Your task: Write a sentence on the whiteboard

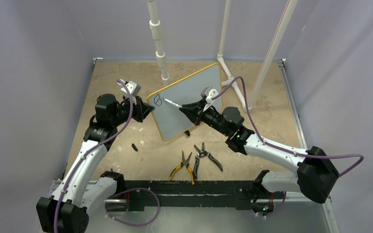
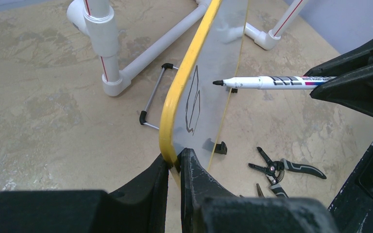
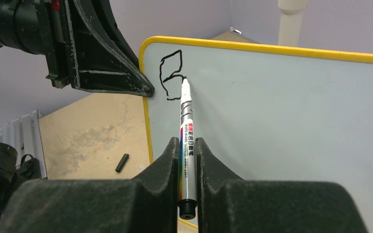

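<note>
The whiteboard (image 1: 189,99), white with a yellow rim, stands tilted up in the middle of the table. My left gripper (image 2: 176,162) is shut on the rim (image 2: 182,92) at the board's left edge. My right gripper (image 3: 188,145) is shut on a whiteboard marker (image 3: 187,126), uncapped and pointing at the board (image 3: 281,111). Of the sentence, a single black looped letter (image 3: 171,73), like a B, shows near the board's upper left corner. The marker's tip is at that letter's right side, on or just off the surface. From the left wrist, the marker (image 2: 272,82) reaches in from the right.
The black marker cap (image 1: 134,146) lies on the table left of the board. Yellow-handled pliers (image 1: 183,166) and black wire strippers (image 1: 206,155) lie in front. A white PVC pipe frame (image 1: 158,39) stands behind the board. A small black-ended metal stand (image 2: 153,99) lies behind it.
</note>
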`<move>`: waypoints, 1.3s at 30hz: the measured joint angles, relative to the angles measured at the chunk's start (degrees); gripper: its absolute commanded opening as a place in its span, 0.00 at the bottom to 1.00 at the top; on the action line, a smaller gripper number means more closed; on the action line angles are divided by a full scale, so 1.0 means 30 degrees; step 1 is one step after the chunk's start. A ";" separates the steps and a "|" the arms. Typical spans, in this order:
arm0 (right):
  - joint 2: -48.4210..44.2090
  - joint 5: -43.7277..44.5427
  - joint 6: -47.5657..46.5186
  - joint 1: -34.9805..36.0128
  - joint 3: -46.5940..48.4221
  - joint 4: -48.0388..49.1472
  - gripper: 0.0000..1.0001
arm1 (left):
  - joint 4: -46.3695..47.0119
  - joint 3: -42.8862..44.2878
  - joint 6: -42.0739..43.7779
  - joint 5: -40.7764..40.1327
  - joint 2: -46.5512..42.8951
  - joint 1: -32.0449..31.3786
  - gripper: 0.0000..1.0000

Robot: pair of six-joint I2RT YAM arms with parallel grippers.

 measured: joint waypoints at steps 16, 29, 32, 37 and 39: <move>0.0750 0.0248 -0.0087 0.0007 0.0350 0.0255 0.00 | 0.0007 0.0000 0.0007 0.0000 0.0007 0.0000 0.00; 0.0634 0.0845 -0.0058 0.0029 0.0350 -0.0189 0.00 | 0.0007 0.0000 0.0007 -0.0138 0.0036 0.0000 0.00; 0.0576 0.0933 -0.0066 0.0029 0.0350 -0.0313 0.00 | 0.0007 0.0000 0.0007 -0.0146 0.0036 0.0000 0.00; 0.0576 0.1209 -0.0066 0.0036 0.0350 -0.0444 0.00 | 0.0029 0.0000 0.0000 -0.0240 0.0073 0.0000 0.00; 0.0561 0.1231 -0.0066 0.0036 0.0350 -0.0517 0.00 | 0.0022 0.0000 0.0007 -0.0262 0.0073 0.0000 0.00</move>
